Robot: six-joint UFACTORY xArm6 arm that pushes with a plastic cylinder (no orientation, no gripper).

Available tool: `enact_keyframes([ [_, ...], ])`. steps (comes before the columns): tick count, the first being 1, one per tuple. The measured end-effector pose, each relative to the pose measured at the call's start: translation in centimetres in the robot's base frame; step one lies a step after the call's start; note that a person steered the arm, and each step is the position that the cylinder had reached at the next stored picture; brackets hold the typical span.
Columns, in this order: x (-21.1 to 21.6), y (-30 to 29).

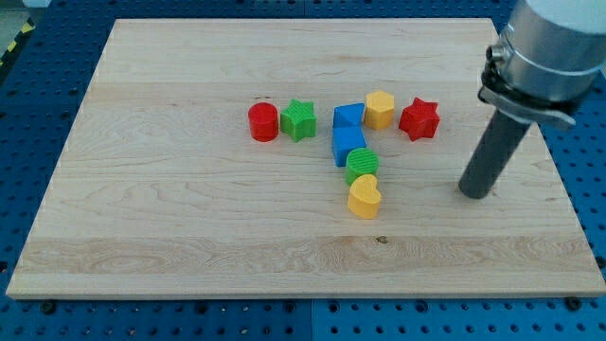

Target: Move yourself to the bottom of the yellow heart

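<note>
The yellow heart (pixel 364 197) lies a little right of the board's middle, the lowest block of a cluster. It touches a green cylinder (pixel 362 164) just above it. My tip (pixel 474 192) rests on the board far to the view's right of the heart, at about the same height in the view, well apart from every block. The rod rises from it up to the grey arm body at the view's top right.
Above the heart stand two blue blocks (pixel 347 145) (pixel 348 116), a yellow hexagon (pixel 380 109), a red star (pixel 418 118), a green star (pixel 298 120) and a red cylinder (pixel 263 122). The wooden board (pixel 142 208) lies on a blue pegboard table.
</note>
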State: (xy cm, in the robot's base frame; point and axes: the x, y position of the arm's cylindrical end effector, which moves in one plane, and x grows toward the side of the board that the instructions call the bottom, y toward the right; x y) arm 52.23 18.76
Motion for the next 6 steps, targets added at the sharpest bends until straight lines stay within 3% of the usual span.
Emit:
enact_keyframes([
  [2,6.1,-1.9],
  [5,6.4,-13.5],
  [6,4.7,-13.7],
])
